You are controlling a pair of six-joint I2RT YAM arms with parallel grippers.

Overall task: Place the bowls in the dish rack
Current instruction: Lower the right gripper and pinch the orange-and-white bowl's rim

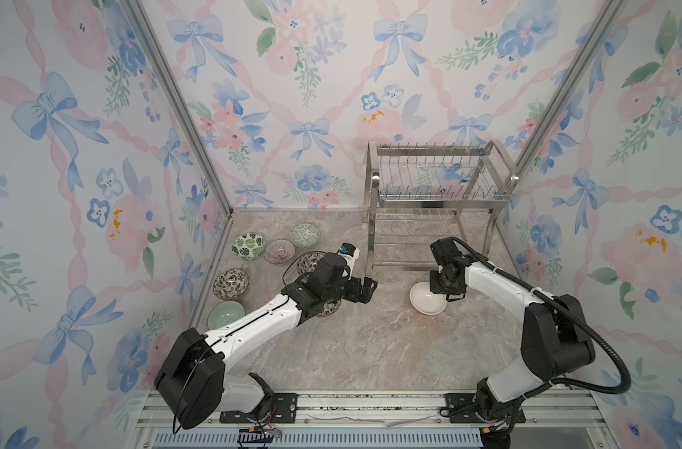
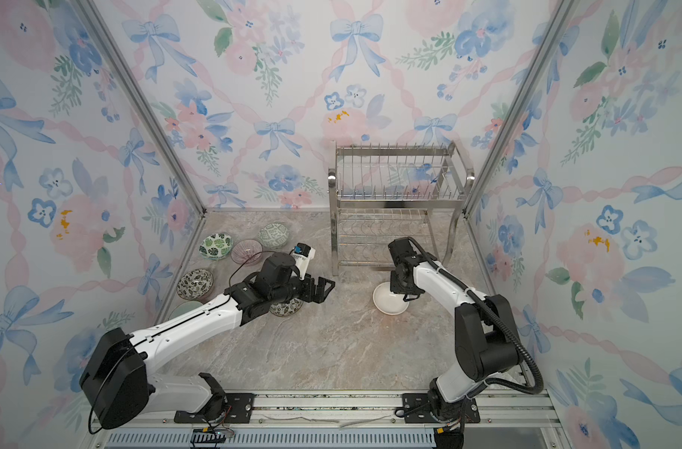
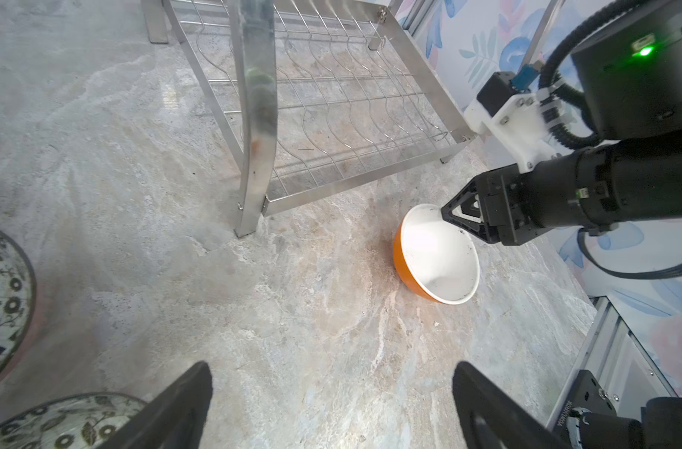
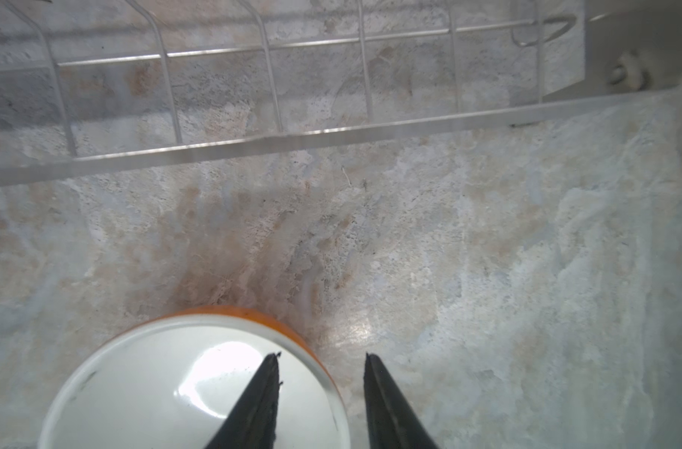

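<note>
While its jaws stand parted astride the rim, the right gripper (image 4: 322, 355) hangs over the white-inside, orange-outside round ceramic bowl (image 4: 156, 388).
That bowl sits on the grey marbled tabletop (image 1: 370, 350) just before the shiny two-tier steel wire dish rack (image 1: 440, 198), not in it; the left gripper (image 3: 331, 365) is spread wide, holding nothing.

The bench (image 1: 370, 350) lies bare across its middle and along the near edge, wide room between the 2 arms. The dish rack (image 1: 436, 182) fills the far right corner; its flat front leg (image 3: 254, 155) and lower front rail stand near the orange bowl (image 3: 436, 260), with a narrow strip of bare bench between. Patterned bowls (image 1: 248, 245) crowd the left edge, and the left arm (image 1: 254, 328) lies over some of them. The rack's upper tier is open from above.
</note>
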